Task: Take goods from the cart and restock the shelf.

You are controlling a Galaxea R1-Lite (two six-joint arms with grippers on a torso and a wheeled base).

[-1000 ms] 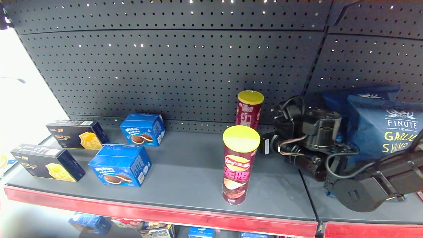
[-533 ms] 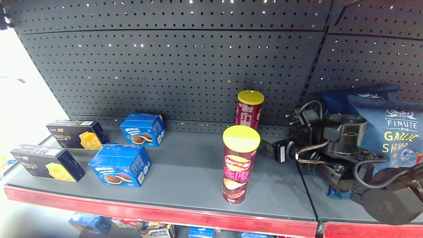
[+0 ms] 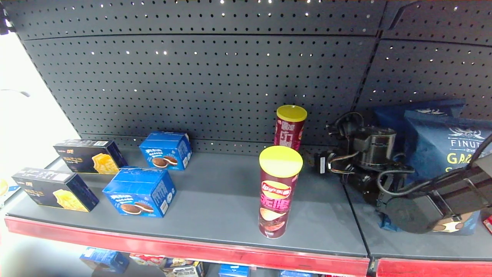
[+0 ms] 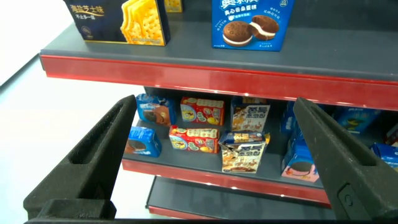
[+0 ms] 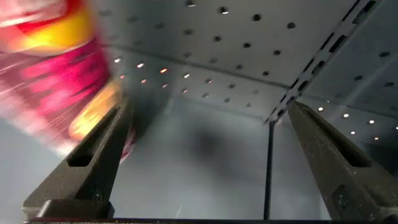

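Two maroon chip cans with yellow lids stand upright on the grey shelf (image 3: 223, 200): one near the front (image 3: 278, 192), one by the back panel (image 3: 290, 129). My right gripper (image 3: 313, 163) hovers low over the shelf just right of the back can, pointing toward it. In the right wrist view the right gripper (image 5: 208, 109) is open and holds nothing, with a blurred chip can (image 5: 62, 62) off to one side. My left gripper (image 4: 214, 104) is open and holds nothing, in front of the shelf's red edge (image 4: 217, 74).
Two blue cookie boxes (image 3: 140, 191) (image 3: 166, 150) and two dark cracker boxes (image 3: 55, 189) (image 3: 90, 156) lie on the shelf's left half. Blue snack bags (image 3: 442, 146) stand at the right behind my right arm. The lower shelf (image 4: 205, 158) holds several small boxes.
My right arm shifted slightly to the right, then came back a little toward the back chip can. The cans and boxes stayed put.
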